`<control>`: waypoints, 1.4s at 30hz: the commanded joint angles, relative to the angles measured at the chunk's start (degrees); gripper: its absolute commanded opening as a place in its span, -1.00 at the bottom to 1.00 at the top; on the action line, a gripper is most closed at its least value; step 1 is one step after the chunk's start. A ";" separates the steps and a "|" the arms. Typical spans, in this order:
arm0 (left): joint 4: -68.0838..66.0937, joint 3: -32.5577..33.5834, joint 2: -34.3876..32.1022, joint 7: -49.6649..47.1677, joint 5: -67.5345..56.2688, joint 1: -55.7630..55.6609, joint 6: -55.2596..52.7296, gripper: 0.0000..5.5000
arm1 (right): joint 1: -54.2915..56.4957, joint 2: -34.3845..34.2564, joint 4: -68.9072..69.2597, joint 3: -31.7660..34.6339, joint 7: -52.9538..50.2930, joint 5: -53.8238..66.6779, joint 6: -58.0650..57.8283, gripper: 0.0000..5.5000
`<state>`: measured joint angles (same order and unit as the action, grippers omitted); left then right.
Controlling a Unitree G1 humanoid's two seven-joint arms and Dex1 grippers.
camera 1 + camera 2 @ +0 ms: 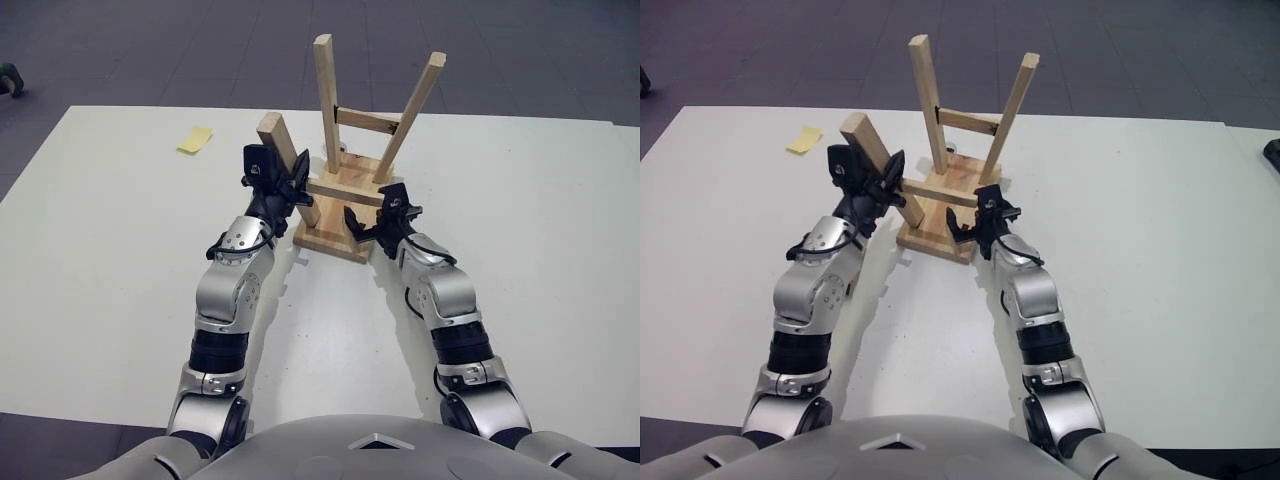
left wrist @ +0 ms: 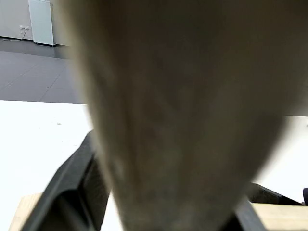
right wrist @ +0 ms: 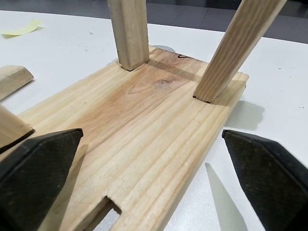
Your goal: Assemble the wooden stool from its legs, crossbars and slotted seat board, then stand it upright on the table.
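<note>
One stool stands upside down at the upper centre of the left eye view, on a smooth white table (image 1: 120, 250). It is made of pale, grainy, square-cut wood.

One seat board (image 1: 330, 240), a flat rectangle, lies on the table. In the right wrist view its grain runs lengthwise, with a small knot near the middle and a hole cut through it.

There are three legs. Two rise from the board's far end: the far-left leg (image 1: 325, 100) is nearly upright and the far-right leg (image 1: 412, 110) leans outward to the right. The near leg (image 1: 278, 135) tilts to the upper left from the board's near-left corner.

There are two crossbars, both thin slats. The upper crossbar (image 1: 368, 120) joins the two far legs partway up. The lower crossbar (image 1: 345, 190) runs right from the near leg, low over the board.

The left gripper (image 1: 295, 185) is clamped around the near leg at mid-height. In the left wrist view the leg shows as a blurred wooden mass between its dark fingers (image 2: 72, 192).

The right gripper (image 1: 378, 222) is spread wide at the board's near-right corner and holds nothing. Its black wedge-shaped fingers (image 3: 38, 173) flank the board's end.

One yellow note (image 1: 195, 139) lies flat at the upper left, well apart from the stool.
</note>
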<state>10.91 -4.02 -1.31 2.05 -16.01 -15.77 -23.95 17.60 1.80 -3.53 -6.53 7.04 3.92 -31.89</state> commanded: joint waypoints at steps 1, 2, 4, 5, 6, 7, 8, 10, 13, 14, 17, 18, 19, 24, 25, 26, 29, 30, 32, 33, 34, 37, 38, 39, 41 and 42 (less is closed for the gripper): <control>-0.10 0.76 0.22 0.81 0.09 -0.52 -0.57 -0.02 | 0.98 -0.48 -0.82 0.24 0.14 -0.09 0.70 0.96; 0.01 0.97 0.27 0.90 0.09 -0.58 -0.46 0.03 | 0.95 -0.53 -0.88 0.27 0.11 -0.08 0.79 0.96; 0.03 1.48 0.55 1.30 -0.22 -0.92 -0.19 0.14 | 0.84 -0.63 -0.98 0.33 0.04 -0.11 0.96 0.96; 0.15 1.67 0.79 1.57 -0.44 -1.17 0.06 0.20 | 0.82 -0.67 -1.04 0.38 0.05 -0.10 1.04 0.96; 0.34 1.88 1.12 1.88 -0.82 -1.42 0.30 0.25 | 0.83 -0.69 -1.14 0.43 0.07 -0.10 1.14 0.96; 0.74 2.17 1.49 2.15 -1.32 -1.57 0.54 0.32 | 0.84 -0.73 -1.22 0.45 0.07 -0.10 1.23 0.96; 1.19 2.44 1.81 2.36 -1.71 -1.75 0.76 0.39 | 0.88 -0.75 -1.31 0.52 0.07 -0.09 1.32 0.96; 2.41 3.04 2.28 2.66 -2.59 -2.27 1.08 0.51 | 0.91 -0.77 -1.36 0.73 -0.01 -0.03 1.44 0.96; 4.65 4.98 2.83 2.21 -4.58 -4.24 0.71 0.67 | 0.57 -0.73 -1.13 1.05 -0.20 0.03 1.54 0.96; 5.17 5.85 2.83 1.59 -4.82 -5.29 0.72 0.71 | 0.33 -0.74 -0.96 1.17 -0.35 0.03 1.57 0.96; 7.26 9.09 2.24 -0.15 -6.68 -9.65 -0.45 0.90 | -0.47 -0.88 -0.27 1.61 -1.01 0.02 1.64 0.96; 8.12 10.15 1.49 -0.67 -7.13 -11.49 -1.06 0.95 | -0.78 -0.99 0.09 1.85 -1.33 0.02 1.64 0.96; 8.89 11.31 0.32 -1.07 -7.40 -13.37 -1.67 0.95 | -1.06 -1.13 0.49 2.08 -1.65 -0.02 1.66 0.96; 7.26 12.96 -7.79 0.68 -3.63 -15.07 -4.00 0.95 | -1.82 -1.63 1.97 2.47 -2.78 -0.25 1.66 0.96; 5.70 12.90 -9.64 1.24 -2.54 -14.01 -4.72 0.95 | -1.96 -1.73 2.17 2.45 -3.00 -0.27 1.65 0.96; 3.96 12.52 -11.44 1.90 -1.09 -12.44 -5.09 0.95 | -2.11 -1.86 2.41 2.42 -3.20 -0.30 1.61 0.96; -0.24 10.09 -15.28 4.94 2.15 -6.81 -6.43 0.95 | -2.87 -2.25 3.22 2.30 -3.72 -0.42 1.60 0.96; -1.16 9.35 -15.91 5.55 2.73 -5.47 -6.93 0.95 | -3.01 -2.34 3.34 2.27 -3.78 -0.42 1.59 0.96; -1.10 7.81 -16.01 6.45 3.34 -2.41 -8.24 0.95 | -3.42 -2.44 4.16 2.03 -3.71 -0.41 1.11 0.96; -0.82 7.08 -15.85 6.65 3.70 -1.08 -8.88 0.95 | -3.61 -2.49 4.51 1.85 -3.64 -0.44 0.84 0.96; -0.43 6.37 -15.77 6.75 4.21 0.08 -9.21 0.95 | -3.82 -2.53 4.84 1.67 -3.58 -0.47 0.61 0.96; 0.40 4.48 -15.56 6.69 5.23 3.02 -11.43 0.95 | -4.48 -2.49 5.92 1.22 -3.37 -0.48 -0.02 0.96; 0.91 3.54 -15.51 6.70 5.62 4.14 -12.55 0.95 | -4.67 -2.41 6.39 1.13 -3.30 -0.44 -0.35 0.96; 1.39 2.74 -15.32 6.61 6.01 5.10 -13.51 0.95 | -4.87 -2.31 6.82 1.11 -3.28 -0.41 -0.69 0.96; 1.71 1.16 -15.22 6.47 6.89 6.57 -16.01 0.95 | -5.22 -2.14 7.59 1.14 -3.18 -0.34 -1.23 0.96; 1.21 0.22 -15.41 6.40 7.56 7.23 -17.19 0.95 | -5.40 -2.08 7.77 1.14 -3.14 -0.36 -1.34 0.96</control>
<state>12.11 -1.99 -16.53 8.60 -10.05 -10.25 -38.21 12.87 -0.36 3.14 -5.24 3.85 3.61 -32.20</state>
